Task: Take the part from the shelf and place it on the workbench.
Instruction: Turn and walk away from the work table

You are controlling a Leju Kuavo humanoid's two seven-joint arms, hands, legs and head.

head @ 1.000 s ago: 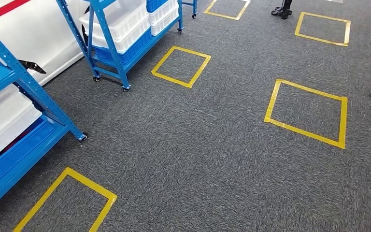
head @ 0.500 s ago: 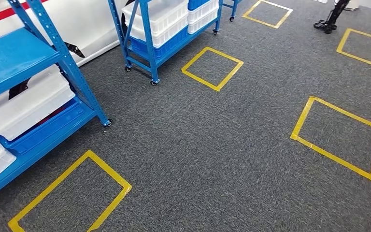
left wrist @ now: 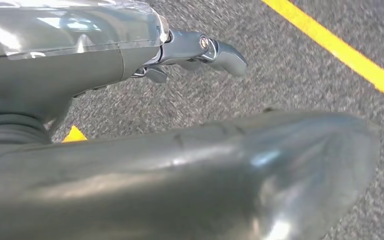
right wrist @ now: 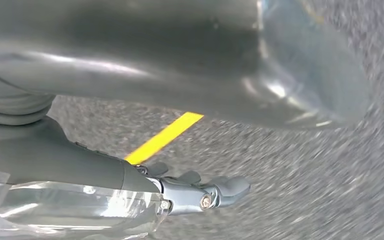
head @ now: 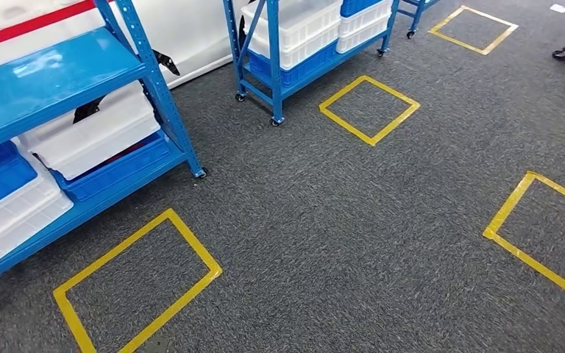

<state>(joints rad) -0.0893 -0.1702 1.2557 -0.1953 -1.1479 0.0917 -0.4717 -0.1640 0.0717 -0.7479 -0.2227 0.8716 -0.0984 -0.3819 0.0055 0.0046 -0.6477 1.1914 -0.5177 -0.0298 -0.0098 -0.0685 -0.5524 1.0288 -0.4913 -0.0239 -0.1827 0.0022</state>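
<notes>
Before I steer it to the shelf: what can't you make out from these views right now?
- The part: not identifiable in the white bins on the near shelf, whose boards hide the insides.
- Workbench: outside the head view.
- Left hand and right hand: much of each wrist view blocked by the robot's own grey body; carpet blurred.

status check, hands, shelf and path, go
Left hand and right hand hang over carpet, holding nothing. Nearest blue shelf ahead-left with white bins; part not identifiable. Nothing on the carpet before it.
</notes>
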